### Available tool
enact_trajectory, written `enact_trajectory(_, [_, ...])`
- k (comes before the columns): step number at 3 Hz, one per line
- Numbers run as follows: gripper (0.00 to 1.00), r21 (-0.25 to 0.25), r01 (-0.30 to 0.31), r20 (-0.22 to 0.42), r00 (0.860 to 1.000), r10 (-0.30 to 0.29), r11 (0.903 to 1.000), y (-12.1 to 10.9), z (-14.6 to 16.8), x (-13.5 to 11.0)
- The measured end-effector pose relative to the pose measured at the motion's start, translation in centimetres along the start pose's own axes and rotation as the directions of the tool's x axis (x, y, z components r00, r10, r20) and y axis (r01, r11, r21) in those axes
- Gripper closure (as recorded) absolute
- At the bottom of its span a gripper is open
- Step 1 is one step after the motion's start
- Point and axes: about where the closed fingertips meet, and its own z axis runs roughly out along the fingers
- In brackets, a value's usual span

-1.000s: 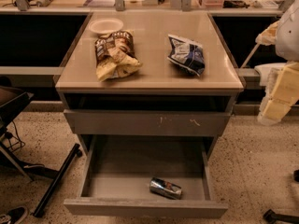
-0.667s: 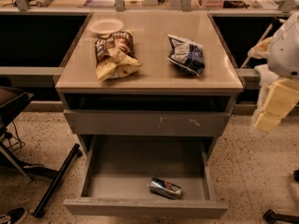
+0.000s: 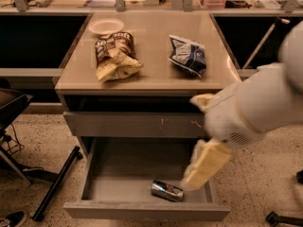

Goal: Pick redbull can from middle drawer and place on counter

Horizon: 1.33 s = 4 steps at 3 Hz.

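Camera view: can [image 3: 166, 191] in drawer [image 3: 142, 211], gripper [image 3: 204, 163] near

White rounded arm [image 3: 265, 103], smooth plastic shell, thick cylinder link with a faint tan ring, small dotted vent patch near the wrist, pale cream-yellow gripper [image 3: 204, 164] at its end, above the right side of the middle drawer [image 3: 142, 211]

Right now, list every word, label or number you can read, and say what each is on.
Brown snack bag on the counter: pale lettering, too blurred to read.
Blue snack bag: print too blurred to read.
Redbull can in the middle drawer: markings unreadable.
Hand, over the drawer's right side near the can: no text.
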Motion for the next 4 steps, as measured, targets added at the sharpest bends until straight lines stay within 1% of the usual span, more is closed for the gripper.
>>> enact_trajectory(1, [0.00,-0.107,-0.015,0.088,0.996,0.024,0.9942,4.7,8.9,-2.9])
enact_trajectory(2, [0.00,-0.280,-0.010,0.070,0.997,0.030,0.9599,11.0,20.3,-3.8])
enact_trajectory(3, [0.00,-0.371,-0.019,-0.046,0.999,0.002,0.9283,15.8,29.5,1.2])
enact_trajectory(4, [0.00,-0.382,0.010,-0.087,0.995,-0.047,0.9241,17.8,32.0,3.0])
